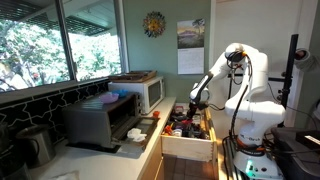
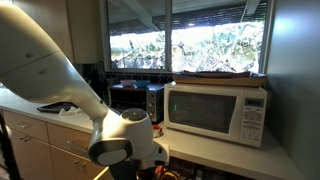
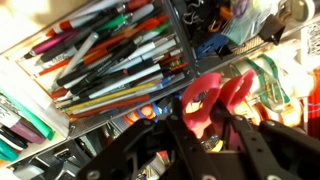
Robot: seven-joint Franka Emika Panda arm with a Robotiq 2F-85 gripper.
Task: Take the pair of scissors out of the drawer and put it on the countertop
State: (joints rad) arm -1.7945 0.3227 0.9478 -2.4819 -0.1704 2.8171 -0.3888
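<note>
In the wrist view my gripper (image 3: 201, 113) is down in the open drawer (image 3: 40, 75), its two black fingers closed on either side of one red handle loop of the pair of scissors (image 3: 197, 97). The second red loop lies just right of the fingers. The blades are hidden among the clutter. In an exterior view the arm reaches down with the gripper (image 1: 196, 102) into the pulled-out cream drawer (image 1: 187, 146), beside the pale countertop (image 1: 150, 135). The countertop also shows in an exterior view (image 2: 215, 150); the drawer and gripper are mostly hidden there.
A tray of many pens and markers (image 3: 110, 55) fills the drawer's left part, with clips and small items around. On the countertop stand a toaster oven (image 1: 100, 122) and a white microwave (image 1: 143, 92), which also shows in an exterior view (image 2: 215, 110). The arm fills the foreground.
</note>
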